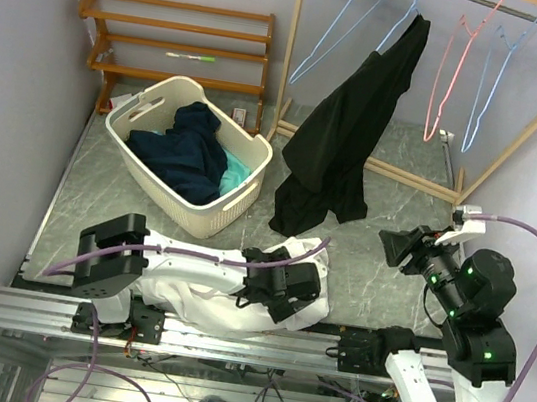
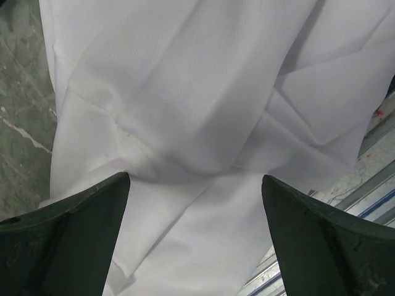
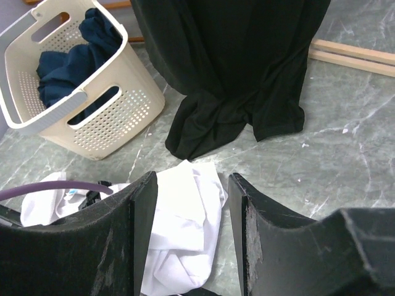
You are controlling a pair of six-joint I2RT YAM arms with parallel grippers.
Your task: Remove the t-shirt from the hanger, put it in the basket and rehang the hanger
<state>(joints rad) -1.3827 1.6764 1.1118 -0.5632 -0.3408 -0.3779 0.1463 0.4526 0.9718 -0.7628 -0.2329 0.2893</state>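
A black t-shirt [image 1: 343, 141] hangs from a light blue hanger [image 1: 409, 15] on the wooden rack, its lower part pooled on the floor; it also shows in the right wrist view [image 3: 234, 74]. My left gripper [image 1: 304, 287] is open, low over a crumpled white garment [image 1: 203, 302], with the jaws spread above the cloth [image 2: 197, 92] and holding nothing [image 2: 196, 203]. My right gripper [image 1: 395, 248] is open and empty [image 3: 192, 185], raised at the right, facing the black shirt and apart from it. The white garment shows below it [image 3: 185, 234].
A cream laundry basket [image 1: 248, 146] with dark blue clothes stands at the left, also in the right wrist view [image 3: 74, 102]. Several empty hangers [image 1: 455, 67] hang on the rail. A wooden shelf [image 1: 171, 40] stands at the back left. The rack's base bar [image 1: 404, 176] lies on the floor.
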